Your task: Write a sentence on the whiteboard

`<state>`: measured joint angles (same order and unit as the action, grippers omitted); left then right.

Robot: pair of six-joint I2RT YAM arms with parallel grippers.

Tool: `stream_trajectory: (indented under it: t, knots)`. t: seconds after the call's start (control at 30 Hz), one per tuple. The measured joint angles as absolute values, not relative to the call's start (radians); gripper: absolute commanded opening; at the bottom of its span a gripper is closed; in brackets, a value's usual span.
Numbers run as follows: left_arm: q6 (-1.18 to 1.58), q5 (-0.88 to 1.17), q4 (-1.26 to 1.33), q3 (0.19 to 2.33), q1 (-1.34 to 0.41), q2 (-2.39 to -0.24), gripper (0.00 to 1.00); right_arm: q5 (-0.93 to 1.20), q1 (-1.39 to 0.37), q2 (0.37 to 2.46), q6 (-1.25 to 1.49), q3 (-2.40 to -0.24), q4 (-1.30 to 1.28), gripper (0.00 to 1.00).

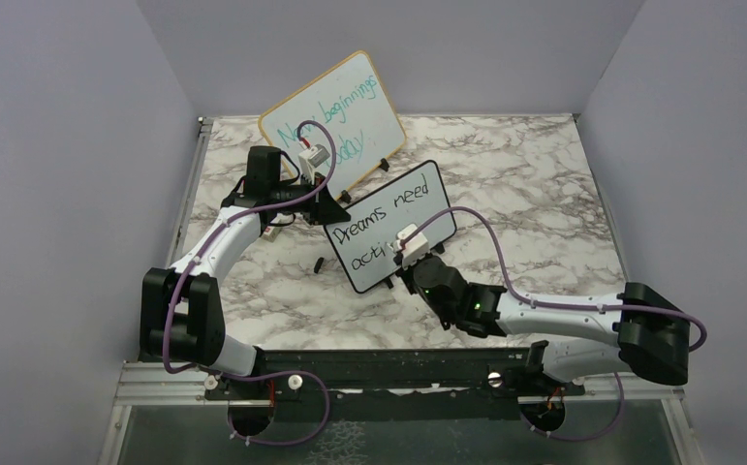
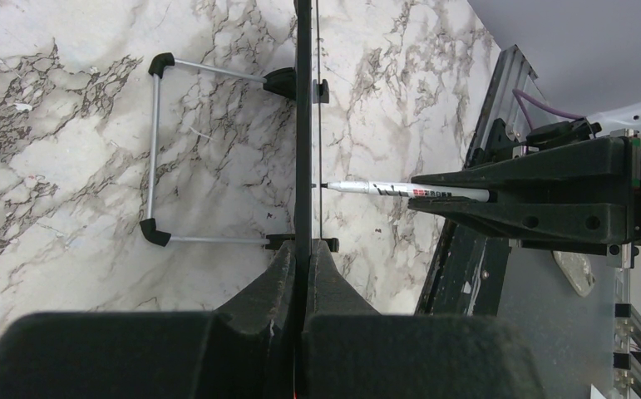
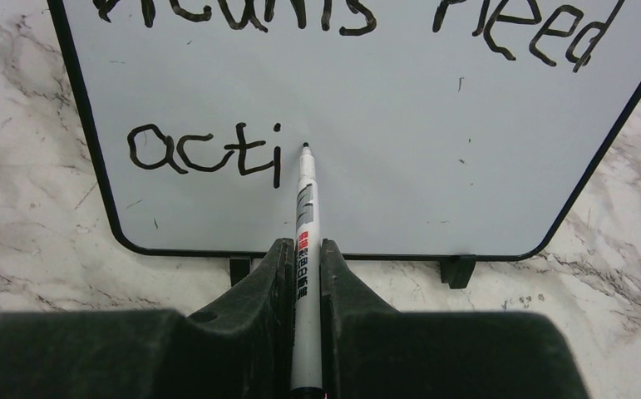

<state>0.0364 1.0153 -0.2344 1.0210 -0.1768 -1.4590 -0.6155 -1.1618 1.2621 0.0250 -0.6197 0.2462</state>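
A white, grey-veined marble-patterned table [image 1: 544,194] sits between plain lavender walls [image 1: 59,145]. The small black-framed whiteboard [image 3: 433,166] stands mid-table on its feet, its long axis running from near-left to far-right and its face toward the right arm. The left gripper [image 2: 303,258] pinches its edge. The right gripper [image 3: 305,258] clamps a white marker [image 3: 305,216], tip at the board just right of "acti" in the black handwritten sentence [image 3: 242,151]. The right wrist view crops the top line.

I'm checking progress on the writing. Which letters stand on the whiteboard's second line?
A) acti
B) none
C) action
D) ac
A: on the whiteboard the sentence stops at "acti" below "Dreams need", with the marker tip just right of the i.
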Motion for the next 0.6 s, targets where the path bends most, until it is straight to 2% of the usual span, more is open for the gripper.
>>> stream_trajectory:
  t: [0.6]
  knots:
    - [0.036,1.015,-0.234,1.021,-0.177,-1.459,0.00,-0.573,-1.157,1.277,0.025,-0.620,0.244,0.00]
